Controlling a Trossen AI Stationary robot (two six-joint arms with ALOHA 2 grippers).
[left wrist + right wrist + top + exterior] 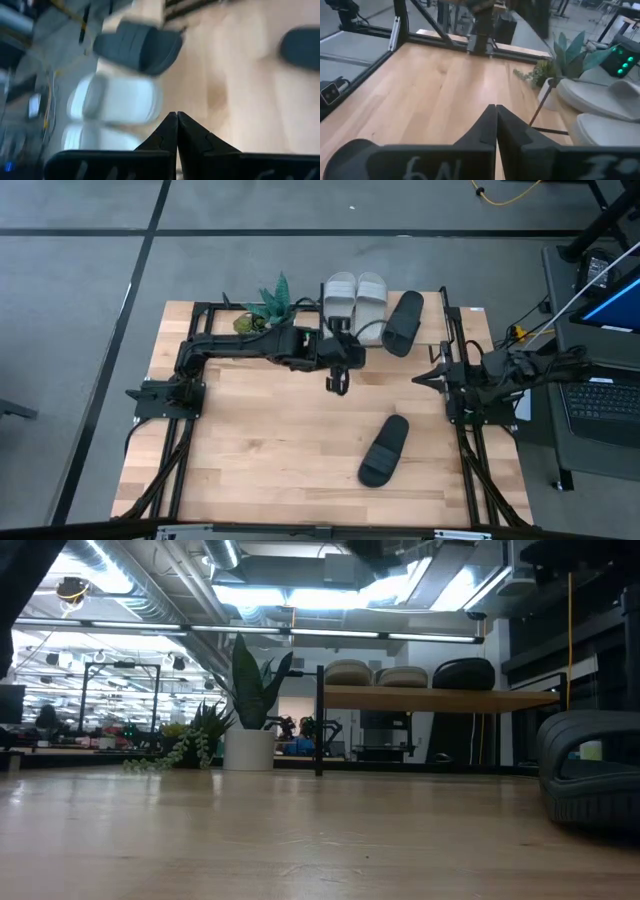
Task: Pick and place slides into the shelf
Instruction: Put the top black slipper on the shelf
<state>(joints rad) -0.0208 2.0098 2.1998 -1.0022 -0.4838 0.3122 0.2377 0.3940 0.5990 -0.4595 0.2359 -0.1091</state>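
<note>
- Two smooth pale slides (355, 298) and one ribbed black slide (403, 322) are set on the wooden shelf (440, 698).
- Left gripper (337, 384) and right gripper (424, 378): fingers closed, nothing held.

Right claw (496, 114) closed over tabletop (430, 90); pale slides (600, 107) beside plant (560, 62).

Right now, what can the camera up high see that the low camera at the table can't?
Only the high view shows both arms, the left gripper near the shelf and the right gripper waiting at the table's right edge. Only the low view shows the white pot under the plant and the room behind. Both show three slides on the shelf and one black slide on the table.
</note>
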